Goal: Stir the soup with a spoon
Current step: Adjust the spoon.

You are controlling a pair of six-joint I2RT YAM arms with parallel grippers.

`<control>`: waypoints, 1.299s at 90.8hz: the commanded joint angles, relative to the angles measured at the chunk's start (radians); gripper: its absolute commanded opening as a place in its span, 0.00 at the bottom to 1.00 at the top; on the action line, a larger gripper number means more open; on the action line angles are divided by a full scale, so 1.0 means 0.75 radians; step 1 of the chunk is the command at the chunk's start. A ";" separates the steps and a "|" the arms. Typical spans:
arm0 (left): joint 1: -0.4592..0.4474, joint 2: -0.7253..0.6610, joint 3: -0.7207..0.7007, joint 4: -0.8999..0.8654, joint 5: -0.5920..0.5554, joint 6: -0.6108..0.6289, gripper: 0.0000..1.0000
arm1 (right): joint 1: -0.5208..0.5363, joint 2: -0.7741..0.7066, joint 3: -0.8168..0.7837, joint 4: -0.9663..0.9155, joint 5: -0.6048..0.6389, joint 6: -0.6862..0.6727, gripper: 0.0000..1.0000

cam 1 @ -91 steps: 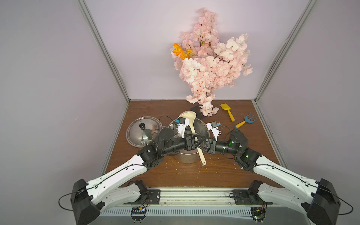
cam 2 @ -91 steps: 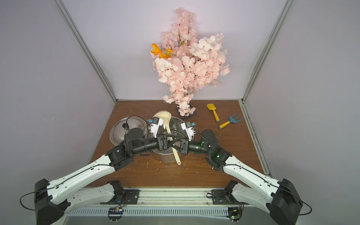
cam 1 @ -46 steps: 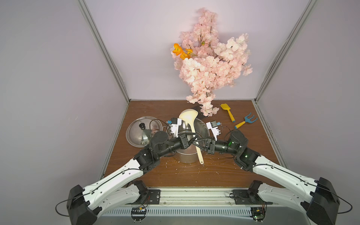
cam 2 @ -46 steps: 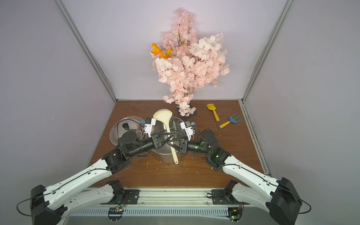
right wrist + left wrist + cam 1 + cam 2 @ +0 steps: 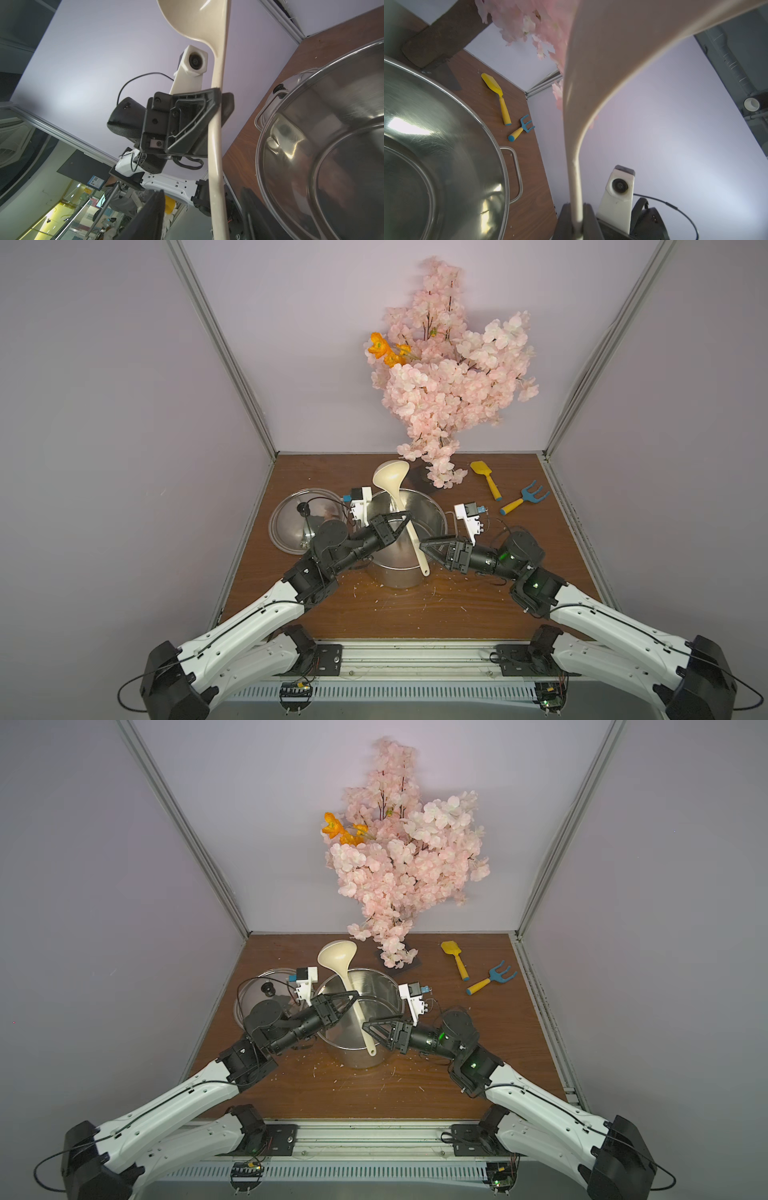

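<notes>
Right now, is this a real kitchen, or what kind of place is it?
Probably a robot test booth, not a real kitchen: plain lilac walls close in a small brown wooden tabletop, and two white-and-black robot arms are bolted to a metal rail.

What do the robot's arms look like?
The left arm and right arm are white with black joints and thin black cables. The left gripper and right gripper are black, with triangular fingers. A green light dots the right arm.

Soft even light — glare inside pot [image 5: 409, 128]
</notes>
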 commanded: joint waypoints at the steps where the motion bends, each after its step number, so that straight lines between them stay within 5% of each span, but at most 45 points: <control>1: 0.012 -0.052 -0.042 0.135 -0.122 -0.121 0.00 | 0.016 -0.017 -0.106 0.213 0.107 0.126 0.66; 21: 0.012 -0.039 -0.169 0.333 -0.165 -0.270 0.00 | 0.101 0.012 -0.193 0.396 0.360 0.177 0.70; 55: 0.014 -0.032 -0.272 0.479 -0.202 -0.353 0.01 | 0.257 0.269 -0.084 0.654 0.438 0.212 0.60; 90: 0.014 -0.023 -0.297 0.501 -0.179 -0.341 0.04 | 0.280 0.197 -0.095 0.581 0.553 0.119 0.22; 118: 0.014 -0.010 -0.281 0.486 -0.137 -0.314 0.07 | 0.277 0.189 -0.069 0.537 0.520 0.089 0.05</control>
